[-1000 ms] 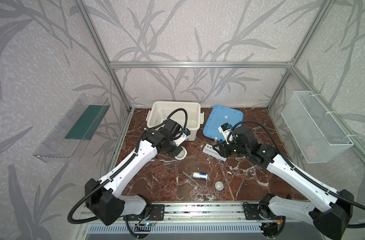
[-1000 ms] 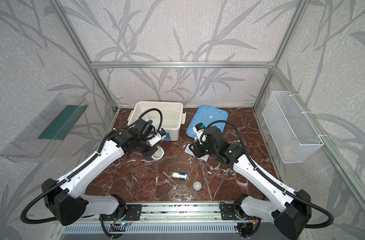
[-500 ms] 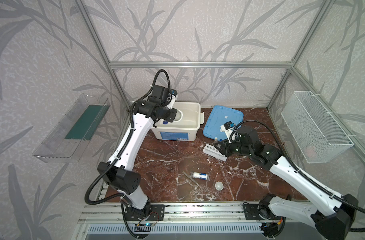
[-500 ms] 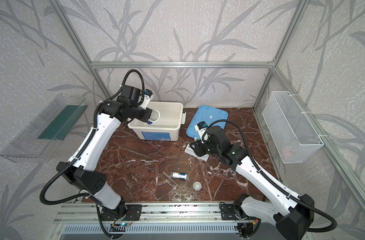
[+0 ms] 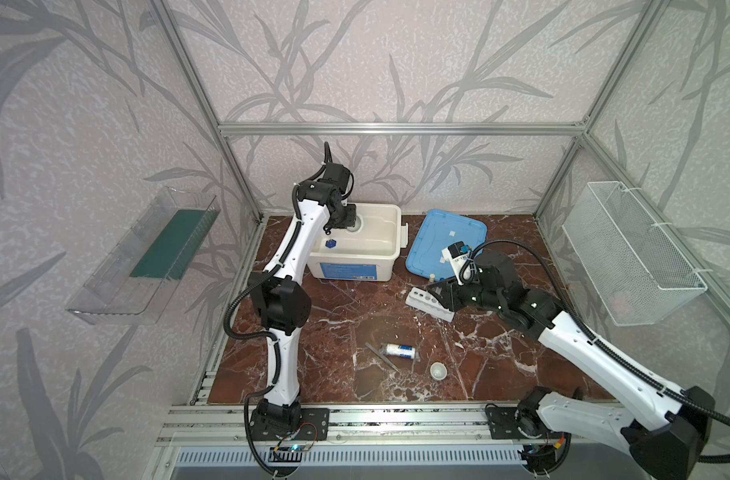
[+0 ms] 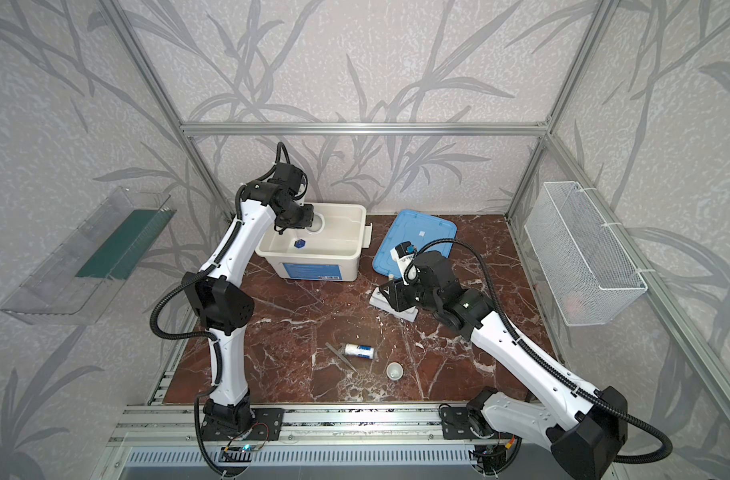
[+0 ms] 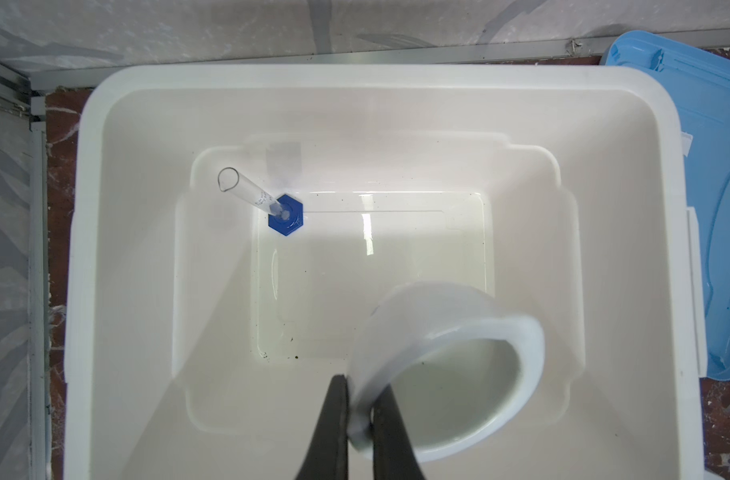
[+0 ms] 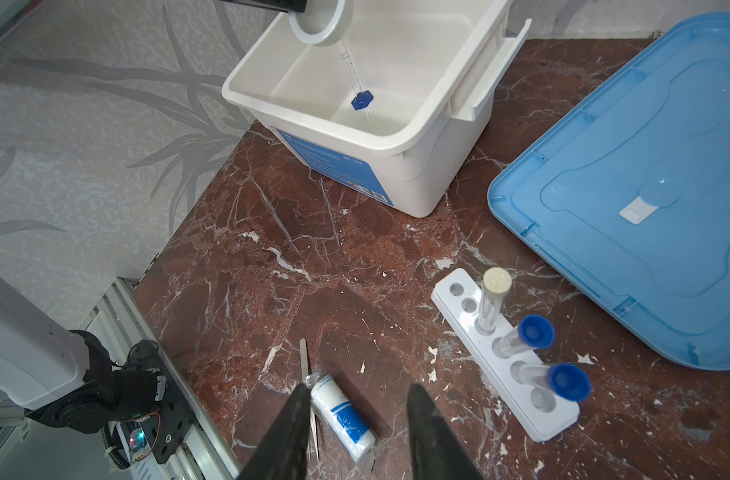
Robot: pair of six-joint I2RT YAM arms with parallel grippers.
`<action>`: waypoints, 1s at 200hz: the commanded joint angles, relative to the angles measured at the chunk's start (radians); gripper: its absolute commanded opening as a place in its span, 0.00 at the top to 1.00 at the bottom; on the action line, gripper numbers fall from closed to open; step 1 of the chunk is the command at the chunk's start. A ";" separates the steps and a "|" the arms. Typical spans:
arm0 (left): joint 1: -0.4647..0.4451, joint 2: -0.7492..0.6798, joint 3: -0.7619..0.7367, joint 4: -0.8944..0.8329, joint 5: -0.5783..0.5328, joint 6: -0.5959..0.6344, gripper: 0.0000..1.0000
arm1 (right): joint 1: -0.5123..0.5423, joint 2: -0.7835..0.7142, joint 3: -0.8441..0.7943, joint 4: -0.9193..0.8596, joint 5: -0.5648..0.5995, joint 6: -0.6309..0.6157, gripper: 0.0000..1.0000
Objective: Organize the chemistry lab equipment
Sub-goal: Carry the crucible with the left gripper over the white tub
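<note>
**Left arm has carried a cup up over the bin, drop not done yet**

Change: a second ago the left gripper (image 7: 358, 397) was above the table in front of the white bin (image 7: 355, 77). The arm has now reached forward, and the held cup (image 7: 446, 316) hangs over the bin's interior, seen in both top views (image 5: 352, 224) (image 6: 315, 223).
- Fingers are clamped on the cup's rim wall, one inside and one outside.
- The cup is tilted, mouth facing sideways, and clear of the bin floor.

Already in the bin: the blue-based cylinder (image 7: 285, 215), standing upright on the floor, well apart from the cup.

The right gripper (image 8: 358, 390) has barely moved. Its jaws are apart and hold nothing. It sits above the table near the rack (image 8: 459, 291), which holds one white-capped tube (image 8: 495, 282) and two blue-capped tubes (image 8: 535, 331).

Still loose on the table:
- the bottle (image 5: 400, 351), on its side
- the tweezers (image 5: 382, 356), just beside the bottle
- the second cup (image 5: 437, 370), upright, near the front edge

The blue lid (image 5: 446, 237) is off and lies beside the bin.

My read:
- The transport leg looks finished; lowering and release are what's left for this cup.
- Releasing from this height and tilt could make the cup roll or knock the cylinder, so lower it first.
- Roughly halfway through the task, with three items left to bin.
</note>
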 commanded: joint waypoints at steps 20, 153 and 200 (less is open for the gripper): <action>0.045 -0.019 -0.083 0.039 0.034 -0.115 0.95 | -0.007 0.023 -0.020 0.032 -0.005 0.011 0.60; 0.116 0.045 -0.226 0.165 0.069 -0.238 0.97 | -0.010 0.066 -0.035 0.049 -0.002 0.029 0.61; 0.147 0.076 -0.233 0.192 0.086 -0.239 0.97 | -0.011 0.088 -0.036 0.062 -0.013 0.036 0.61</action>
